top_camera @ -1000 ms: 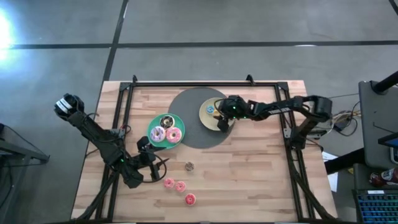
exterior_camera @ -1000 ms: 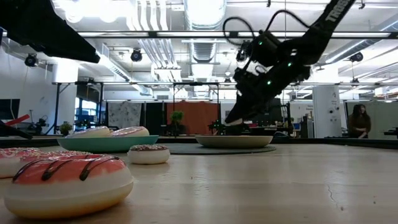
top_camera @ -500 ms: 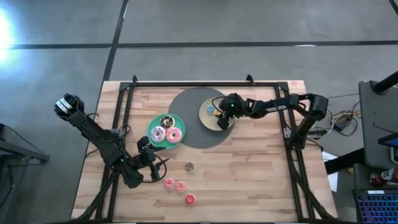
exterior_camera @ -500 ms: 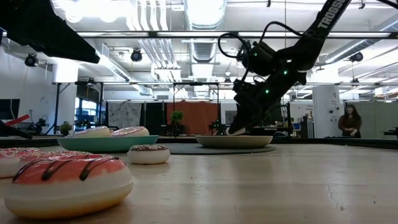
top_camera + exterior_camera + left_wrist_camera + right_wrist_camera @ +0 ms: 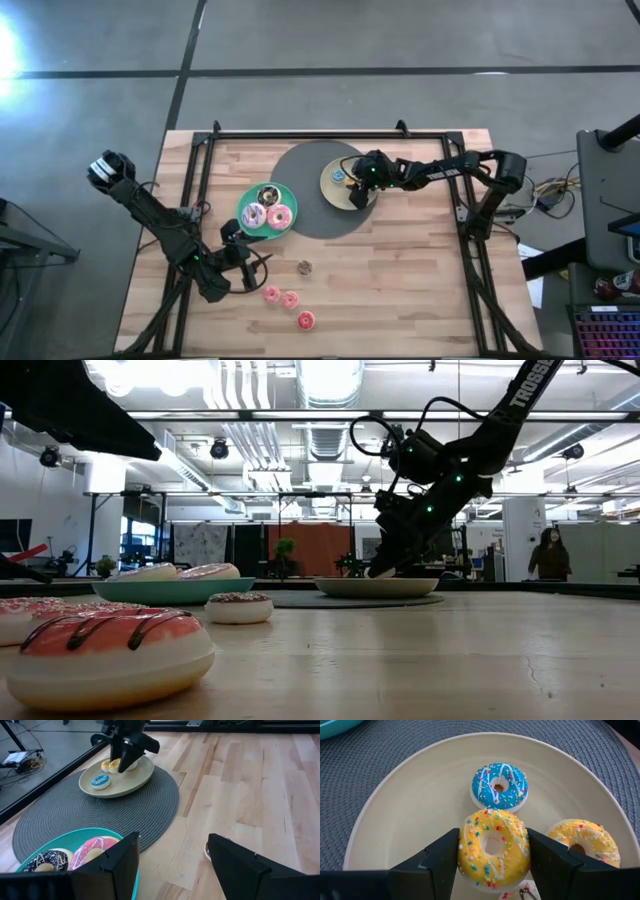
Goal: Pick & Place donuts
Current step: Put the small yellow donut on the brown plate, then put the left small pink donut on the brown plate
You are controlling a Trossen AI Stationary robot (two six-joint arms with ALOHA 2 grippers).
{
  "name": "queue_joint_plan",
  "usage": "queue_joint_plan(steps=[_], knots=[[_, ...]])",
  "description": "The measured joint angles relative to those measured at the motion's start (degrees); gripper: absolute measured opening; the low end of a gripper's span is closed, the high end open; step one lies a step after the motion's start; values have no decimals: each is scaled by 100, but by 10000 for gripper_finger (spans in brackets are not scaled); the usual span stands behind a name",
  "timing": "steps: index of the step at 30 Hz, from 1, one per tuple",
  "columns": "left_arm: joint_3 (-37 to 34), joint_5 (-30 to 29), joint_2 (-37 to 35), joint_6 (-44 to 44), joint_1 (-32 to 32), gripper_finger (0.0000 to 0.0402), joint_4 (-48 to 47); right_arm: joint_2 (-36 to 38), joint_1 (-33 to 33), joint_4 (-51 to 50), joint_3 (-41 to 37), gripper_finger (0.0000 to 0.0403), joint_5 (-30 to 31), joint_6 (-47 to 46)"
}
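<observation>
Over the pale-yellow plate (image 5: pixel 336 190), the right claw (image 5: pixel 492 851) has come down from a raised pose a second ago to hold low against the dish, its fingers clasping a yellow sprinkled donut (image 5: pixel 493 847) on both sides. A blue donut (image 5: pixel 499 786) and another yellow donut (image 5: pixel 583 841) lie just beside it on that plate, so the placing looks nearly done, with release the step remaining. The left claw (image 5: pixel 172 865) waits near the teal plate (image 5: pixel 247 224), fingers parted and empty; loose donuts (image 5: pixel 288 299) lie beyond it on the surface (image 5: pixel 400 290). Lettering on the right arm reads partly "TROSS".
</observation>
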State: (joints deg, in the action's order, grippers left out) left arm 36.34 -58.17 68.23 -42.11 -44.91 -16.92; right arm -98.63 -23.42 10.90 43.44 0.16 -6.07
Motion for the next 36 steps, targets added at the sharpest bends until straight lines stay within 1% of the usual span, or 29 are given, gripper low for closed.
queue_joint_plan(steps=[14, 17, 24, 30, 32, 36], knots=[[0, 2, 0, -13, 0, 210, 43, -3, 0, 3, 14, 209, -11, -12], [0, 2, 0, -13, 0, 210, 43, -7, 0, 6, 57, 224, -15, -2], [0, 12, 0, -56, 0, 210, 43, -7, 0, -13, 109, 275, -13, -2], [0, 60, 0, -126, 0, 210, 43, 41, 8, -10, 111, 294, -11, -31], [0, 217, 0, -156, 0, 210, 44, 149, 61, -6, 111, 294, -8, -34], [0, 983, 0, -259, 0, 210, 43, 533, 278, -41, 111, 291, -9, 58]])
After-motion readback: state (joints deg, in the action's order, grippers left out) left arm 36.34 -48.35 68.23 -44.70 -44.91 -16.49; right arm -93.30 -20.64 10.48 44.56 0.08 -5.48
